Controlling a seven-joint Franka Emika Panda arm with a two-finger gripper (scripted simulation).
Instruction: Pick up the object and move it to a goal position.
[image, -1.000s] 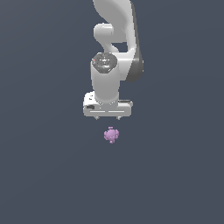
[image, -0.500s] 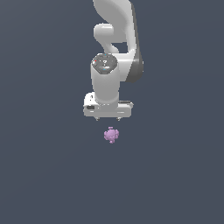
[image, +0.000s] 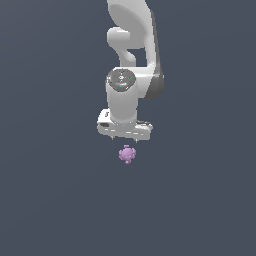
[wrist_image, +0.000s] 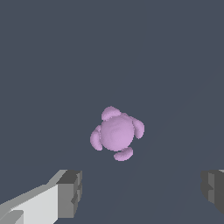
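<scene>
- Approach step in hand: white arm (image: 131, 60) poised above a plain dark grey table (image: 50, 200), gripper (image: 124, 136) pointing down at the object (image: 127, 154).
- Lying alone on the table, just below the gripper in the exterior view: 1 small lilac-purple blob, a rounded core with short knobs poking out, 4 of them countable in the wrist view (wrist_image: 117, 132).
- Jaws wide apart, nothing between them: 2 grey fingertips (wrist_image: 70, 192) framing an open gap in the wrist view, a gap far broader than the blob itself.
- Not yet touched, by every sign: clear table visible between fingertips and object in both views, no contact anywhere.
- Seen from the wrist, blob sitting ahead of the line joining the 2 fingertips rather than squarely on it, nearer the left one than the right from side to side.
- Judged stage: early, with grasp, lift and carry all still to do; no goal marker visible in either view.
- Next move, as judged from here: a small shift to bring the gap directly over the blob, then a straight descent until the fingertips flank the core near the table, then a close.
- Care called for: knobby, rounded shape likely to roll or squirt sideways if 1 fingertip lands on a knob first; a centred, level closing probably safest.
- Height of the gripper above the table hard to read from these renders, no shadows to go by.
</scene>
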